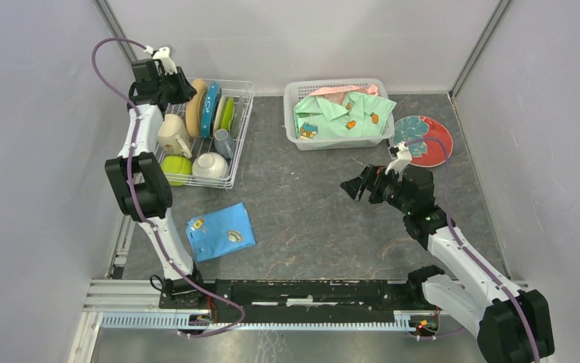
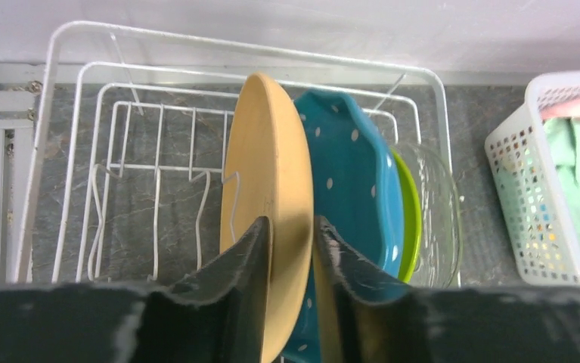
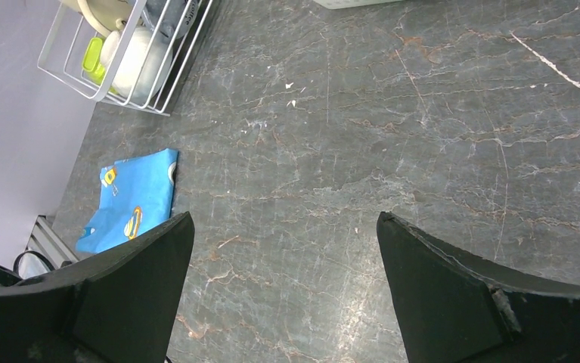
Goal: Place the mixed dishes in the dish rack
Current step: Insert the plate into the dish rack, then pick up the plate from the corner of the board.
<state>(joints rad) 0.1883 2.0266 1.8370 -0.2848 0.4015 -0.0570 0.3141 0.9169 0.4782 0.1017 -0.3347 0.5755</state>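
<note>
My left gripper (image 2: 292, 234) is shut on the rim of an orange plate (image 2: 268, 181), held upright among the tines of the white wire dish rack (image 2: 120, 106). Behind it stand a blue dotted scalloped plate (image 2: 351, 174), a lime-green plate (image 2: 407, 215) and a clear glass plate (image 2: 438, 204). In the top view the rack (image 1: 243, 136) also holds a beige mug (image 1: 172, 134), a green cup (image 1: 176, 167) and a white bowl (image 1: 210, 165). A red plate with a leaf print (image 1: 425, 139) lies flat at the right. My right gripper (image 1: 356, 188) is open and empty above the table.
A white latticed basket (image 1: 294, 128) with green clothing stands at the back middle. A folded blue cloth (image 1: 220, 231) lies front left. Grey walls close in on both sides and the back.
</note>
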